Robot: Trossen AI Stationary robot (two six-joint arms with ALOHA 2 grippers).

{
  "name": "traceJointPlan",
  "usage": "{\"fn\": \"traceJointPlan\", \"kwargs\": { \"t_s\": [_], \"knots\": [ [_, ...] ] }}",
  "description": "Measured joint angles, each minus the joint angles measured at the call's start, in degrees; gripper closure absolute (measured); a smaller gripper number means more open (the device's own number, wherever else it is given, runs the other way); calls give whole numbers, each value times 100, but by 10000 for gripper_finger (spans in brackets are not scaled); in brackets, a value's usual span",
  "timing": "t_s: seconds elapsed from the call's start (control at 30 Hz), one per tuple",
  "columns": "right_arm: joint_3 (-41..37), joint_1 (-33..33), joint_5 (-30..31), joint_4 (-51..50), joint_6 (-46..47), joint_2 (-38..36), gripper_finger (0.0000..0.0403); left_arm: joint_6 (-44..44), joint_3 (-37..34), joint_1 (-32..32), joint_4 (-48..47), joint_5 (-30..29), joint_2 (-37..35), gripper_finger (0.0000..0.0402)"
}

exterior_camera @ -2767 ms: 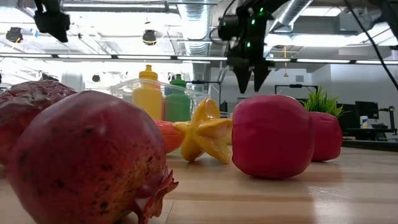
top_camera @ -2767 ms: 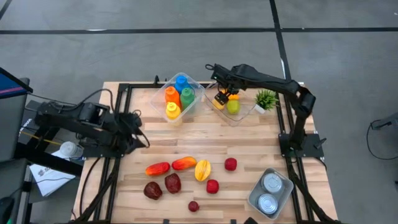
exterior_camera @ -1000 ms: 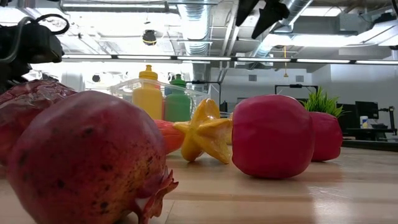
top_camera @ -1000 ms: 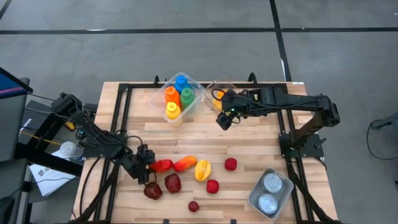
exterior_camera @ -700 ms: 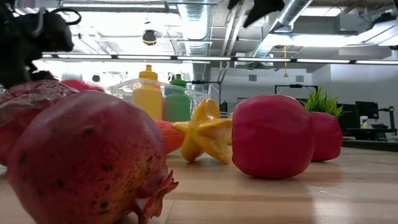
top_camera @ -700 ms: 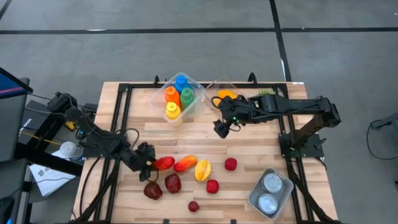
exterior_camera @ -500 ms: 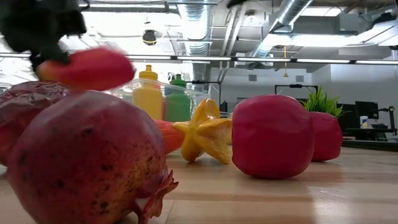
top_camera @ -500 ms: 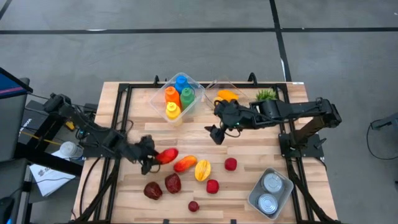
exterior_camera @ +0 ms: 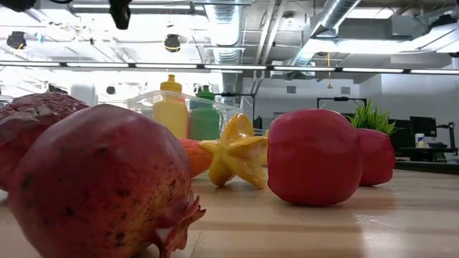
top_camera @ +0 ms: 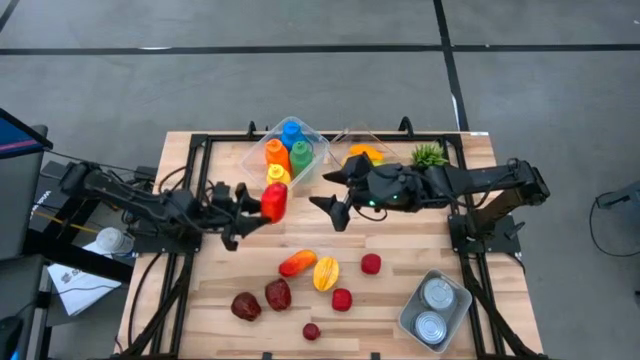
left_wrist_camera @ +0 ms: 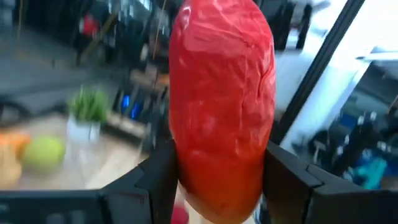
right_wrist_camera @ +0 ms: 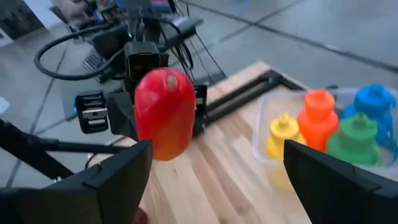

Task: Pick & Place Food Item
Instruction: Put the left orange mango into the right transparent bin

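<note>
Field notes, both arms up over the tabletop (top_camera: 400, 300).

My left jaws (top_camera: 252, 206) are clamped on the red mango (top_camera: 274, 201), one finger on each flank, the fruit standing on end between them. It hangs in the air, clear of the wood, just beside the bin of bottles (top_camera: 287, 158) and well apart from the fruit left lying below: a second mango (top_camera: 297, 263), a starfruit (top_camera: 326, 272), pomegranates (top_camera: 278, 294) and small red fruits.

My right jaws (top_camera: 331, 210) stand wide open and empty, pointed at the red mango from the other side, close to it but not touching. From the right wrist view the fruit sits between my open fingers' line of sight, ahead of them.

Risks as I judge them:
- The skin looks smooth and rounded, and my hold is only across its lower end; a jolt could let it slide out and drop onto the wood.
- If the right jaws come in, they could knock the fruit or strike the left fingers (left_wrist_camera: 158, 174).
- Letting go on the left before the right has closed would drop it.
- A swing toward the bin could clip the yellow bottle (top_camera: 277, 176).
</note>
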Motion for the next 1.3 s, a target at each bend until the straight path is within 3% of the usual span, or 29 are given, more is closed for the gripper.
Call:
{"fn": "traceJointPlan", "kwargs": {
  "t_s": [0.23,0.53,0.73,0.87,1.0,1.17,1.3],
  "knots": [
    [13,-4,4,833,-457,180,53,368,21,233,1082,2,529,222],
    [10,0,-42,1455,-694,563,53,1141,964,461,968,352,1325,221],
    [2,1,-63,1619,-860,555,53,1154,1440,623,901,943,1720,221],
    [2,5,-58,1657,-925,555,56,1150,1561,624,879,983,1942,221],
    [3,93,257,1807,-1070,562,92,1130,1558,623,849,995,2009,221],
    [65,140,363,1758,-1139,562,185,1124,1556,643,819,1042,2015,221],
    [66,140,328,1718,-1111,562,193,1123,1556,653,791,1049,2015,216]
  ]
}}
